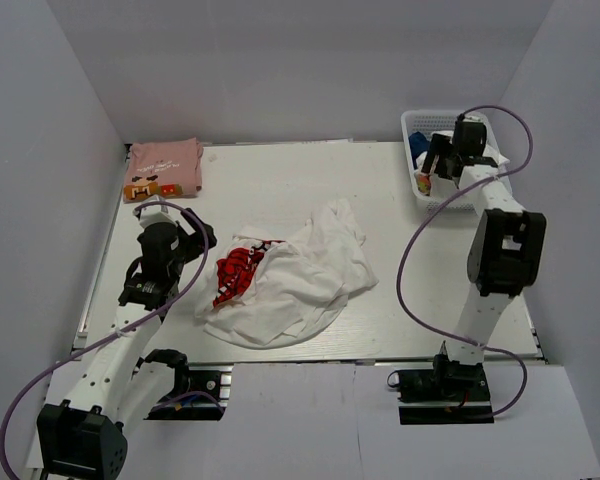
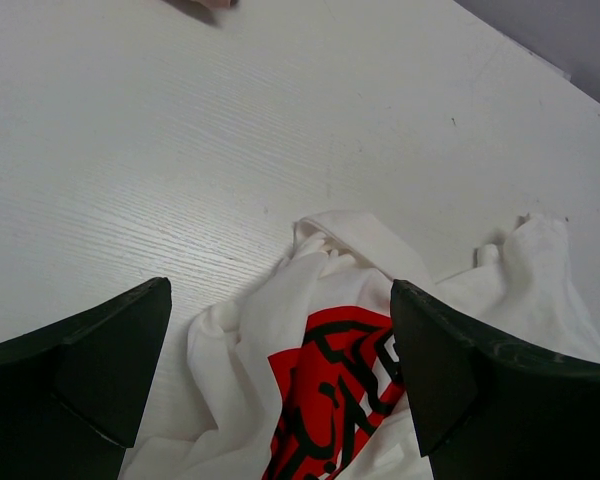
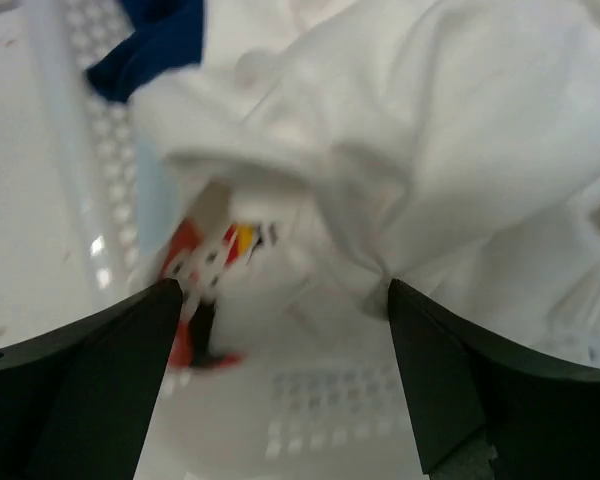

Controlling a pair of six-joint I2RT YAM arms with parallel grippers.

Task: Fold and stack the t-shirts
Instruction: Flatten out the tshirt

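While the pink t-shirt lies folded at the far left corner of the worktop, the white t-shirt sits crumpled at its middle, and handling the cloth in the basket looks like the step in hand. The left gripper hovers open over the white t-shirt's edge; next it must pinch a hem. The right wrist view shows white cloth bunched under the open right gripper in the basket.
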